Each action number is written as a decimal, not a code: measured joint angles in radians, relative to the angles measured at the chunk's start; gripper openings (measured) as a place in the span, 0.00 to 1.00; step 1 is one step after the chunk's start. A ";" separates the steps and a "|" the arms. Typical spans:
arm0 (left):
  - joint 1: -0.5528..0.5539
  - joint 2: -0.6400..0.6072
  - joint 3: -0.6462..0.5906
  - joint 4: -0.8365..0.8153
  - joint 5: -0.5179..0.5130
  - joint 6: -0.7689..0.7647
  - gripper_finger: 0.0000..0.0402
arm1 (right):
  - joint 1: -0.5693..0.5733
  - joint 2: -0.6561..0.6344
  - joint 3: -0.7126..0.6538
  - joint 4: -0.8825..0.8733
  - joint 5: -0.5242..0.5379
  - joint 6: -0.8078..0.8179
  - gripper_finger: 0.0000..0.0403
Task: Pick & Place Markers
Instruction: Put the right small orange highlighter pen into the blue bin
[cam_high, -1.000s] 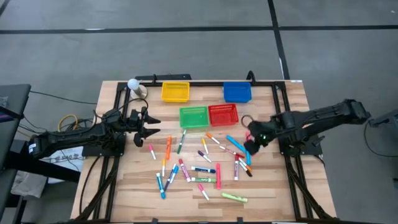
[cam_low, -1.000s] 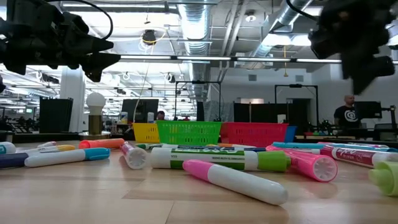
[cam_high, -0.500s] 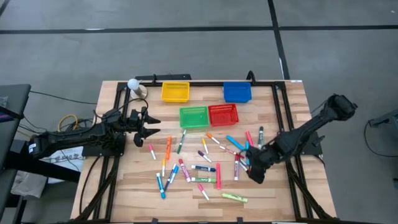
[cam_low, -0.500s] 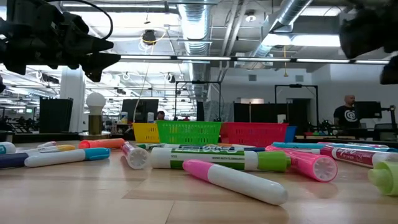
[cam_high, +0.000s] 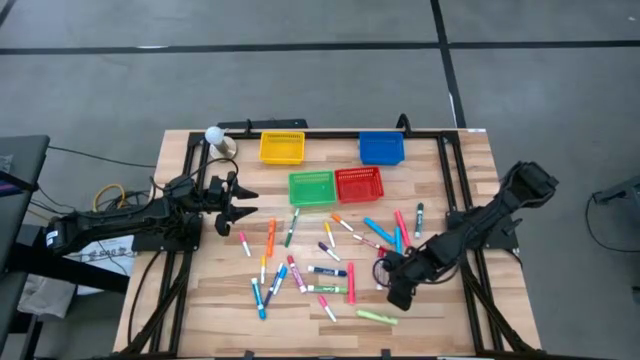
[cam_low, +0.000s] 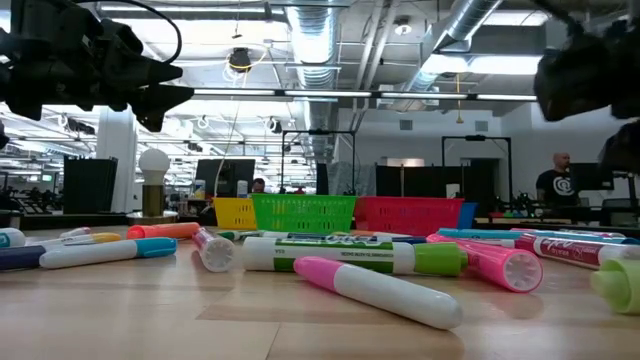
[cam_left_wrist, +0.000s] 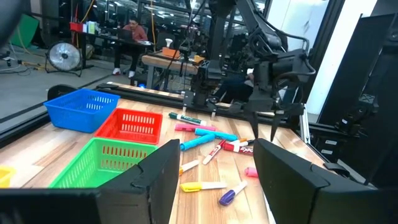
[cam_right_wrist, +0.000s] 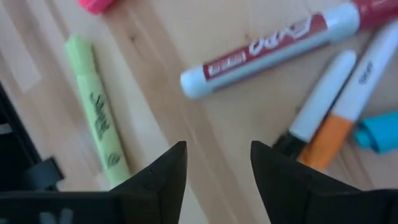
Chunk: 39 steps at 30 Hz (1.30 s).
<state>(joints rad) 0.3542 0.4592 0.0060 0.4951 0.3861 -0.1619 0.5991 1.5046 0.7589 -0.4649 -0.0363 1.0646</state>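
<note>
Right gripper (cam_high: 395, 290) low over the markers (cam_high: 330, 262), fingers parted, grasping nothing.
Nearest its fingers, a yellow-green marker (cam_right_wrist: 98, 127) and a red marker (cam_right_wrist: 267, 50), the latter's long axis about 8-to-2 o'clock in the wrist view; best square the fingers across one barrel, clear of neighbours. Left gripper (cam_high: 238, 207) waits released at the tabletop's (cam_high: 440, 320) 9 o'clock.

The markers (cam_high: 320, 262) lie scattered across the middle of the surface (cam_high: 220, 300), a few touching, with plenty of bare wood between them. Four baskets stand at the far side: yellow basket (cam_high: 282, 148) and blue basket (cam_high: 381, 148) behind, green basket (cam_high: 311, 187) and red basket (cam_high: 358, 184) in front, touching. Bare surface remains along the near edge and the near left corner. The right gripper (cam_high: 396, 290) occupies the near right of the cluster, beside a yellow-green marker (cam_high: 377, 317).
</note>
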 joint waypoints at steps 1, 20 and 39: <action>0.000 0.000 0.000 0.000 0.000 0.000 0.51 | -0.007 0.007 0.000 -0.001 0.006 0.000 0.41; 0.000 0.012 0.000 0.000 0.000 0.000 0.51 | -0.053 -0.013 0.037 -0.137 -0.035 -0.048 0.39; 0.000 0.015 0.000 0.000 0.000 0.000 0.51 | -0.114 -0.011 0.001 -0.163 0.045 -0.105 0.37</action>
<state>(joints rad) 0.3538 0.4744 0.0063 0.4956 0.3862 -0.1619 0.4855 1.4933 0.7597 -0.6279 0.0086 0.9595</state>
